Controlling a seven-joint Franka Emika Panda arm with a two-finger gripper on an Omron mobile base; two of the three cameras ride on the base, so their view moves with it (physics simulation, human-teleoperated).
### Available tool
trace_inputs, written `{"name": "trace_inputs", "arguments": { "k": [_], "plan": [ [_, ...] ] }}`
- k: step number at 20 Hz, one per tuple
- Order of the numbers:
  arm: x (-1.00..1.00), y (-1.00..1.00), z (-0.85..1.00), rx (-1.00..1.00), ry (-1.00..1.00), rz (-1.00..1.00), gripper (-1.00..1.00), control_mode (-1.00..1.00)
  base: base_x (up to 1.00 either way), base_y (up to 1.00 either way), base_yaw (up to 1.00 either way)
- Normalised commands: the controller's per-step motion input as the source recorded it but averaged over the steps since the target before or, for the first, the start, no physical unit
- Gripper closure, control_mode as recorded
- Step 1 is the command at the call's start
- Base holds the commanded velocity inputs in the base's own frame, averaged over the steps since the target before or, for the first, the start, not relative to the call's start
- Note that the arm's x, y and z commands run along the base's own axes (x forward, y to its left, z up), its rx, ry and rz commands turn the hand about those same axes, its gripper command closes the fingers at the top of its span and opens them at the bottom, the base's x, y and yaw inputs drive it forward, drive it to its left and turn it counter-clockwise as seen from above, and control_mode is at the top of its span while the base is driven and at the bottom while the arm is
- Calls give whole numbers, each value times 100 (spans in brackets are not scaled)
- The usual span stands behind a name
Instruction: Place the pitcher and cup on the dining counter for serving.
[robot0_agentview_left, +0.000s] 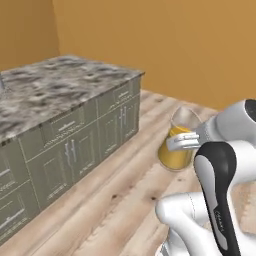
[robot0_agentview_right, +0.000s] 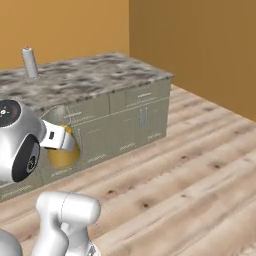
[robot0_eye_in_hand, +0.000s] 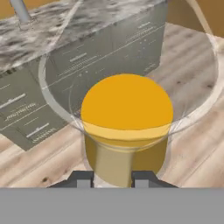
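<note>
My gripper (robot0_agentview_left: 184, 142) is shut on the pitcher (robot0_agentview_left: 173, 155), a clear glass vessel with a golden-yellow lower part, and holds it in the air above the wooden floor. In the hand view the pitcher (robot0_eye_in_hand: 127, 109) sits between my two dark fingertips (robot0_eye_in_hand: 81, 178), with its wide rim facing the camera. The dining counter (robot0_agentview_left: 55, 85), with a speckled stone top and grey-green cabinet fronts, stands to the left and beyond the pitcher. From the right base, the pitcher (robot0_agentview_right: 60, 156) hangs in front of the counter's (robot0_agentview_right: 100, 75) cabinets. The cup is out of view.
A tall grey cylinder (robot0_agentview_right: 30, 62) stands on the counter's far left part and also appears as the grey cylinder (robot0_eye_in_hand: 19, 9) in the hand view. Orange walls close the room behind the counter. Open wooden floor (robot0_agentview_right: 190, 165) lies to the right.
</note>
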Motion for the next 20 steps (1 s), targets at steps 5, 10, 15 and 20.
{"name": "trace_inputs", "arguments": {
  "k": [5, 10, 15, 20],
  "plan": [
    [0, 0, 0, 0, 0, 0, 100, 100, 100, 0, 60],
    [0, 0, 0, 0, 0, 0, 100, 100, 100, 0, 57],
    [0, 0, 0, 0, 0, 0, 100, 100, 100, 0, 54],
    [0, 0, 0, 0, 0, 0, 100, 100, 100, 14, 45]
  ]
}}
